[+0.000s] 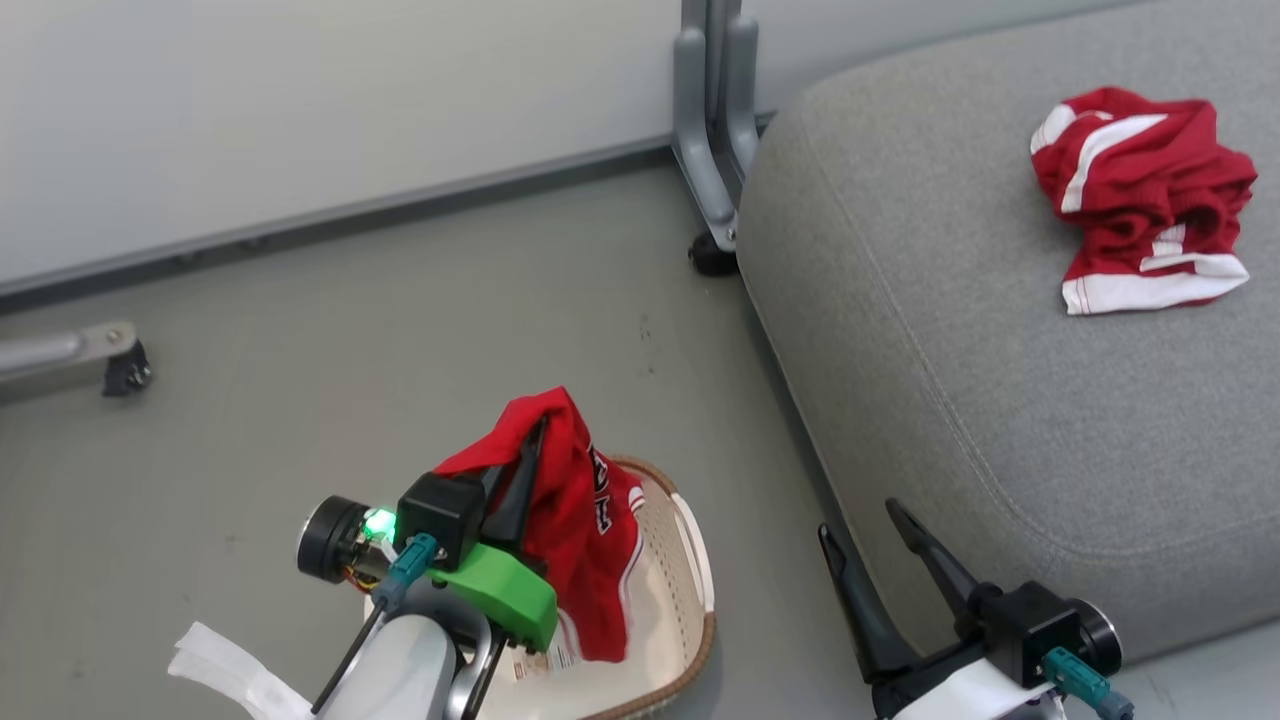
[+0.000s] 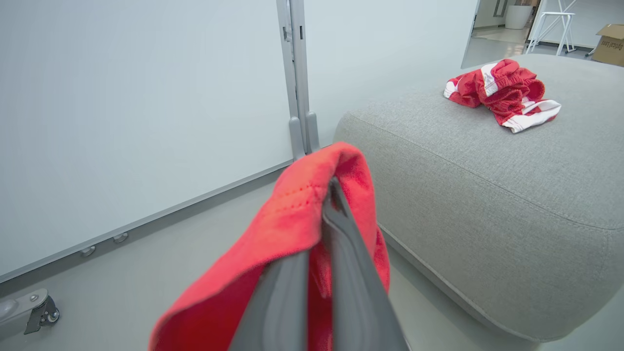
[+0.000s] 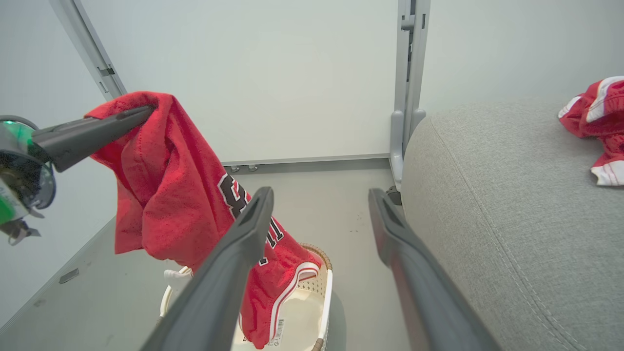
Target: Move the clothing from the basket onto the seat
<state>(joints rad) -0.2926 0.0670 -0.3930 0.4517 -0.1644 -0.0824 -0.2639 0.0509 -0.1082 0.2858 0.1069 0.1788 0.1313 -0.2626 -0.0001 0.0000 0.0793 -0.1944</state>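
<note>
Held garment: a soft bright red jersey with white trim and dark lettering [image 1: 580, 520] hangs from the left fingers [image 1: 522, 480]. Its lower hem reaches down inside the basket.
Left fingers: clenched on a fold at the jersey's top, at 7 o'clock in the head view.
Right fingers [image 1: 930, 552]: spread apart and empty, at 5 o'clock, just beside the seat's edge.
Basket: cream-white perforated plastic with a brown woven-look rim [image 1: 700, 600], on the floor at 6 o'clock.
Seat: a large grey woven-fabric cushion [image 1: 950, 350] at 3 o'clock. A crumpled red-and-white garment [image 1: 1140, 195] lies on it at 2 o'clock.
Risk, slip: the hold is on a thin fold near the fingertips, so a quick swing toward 3 o'clock could drop the jersey on the floor.
Risk, snag: the trailing hem may catch the rim and drag the light basket.
Risk, low carry: the cloth could brush the cushion's side and end up half off.
</note>
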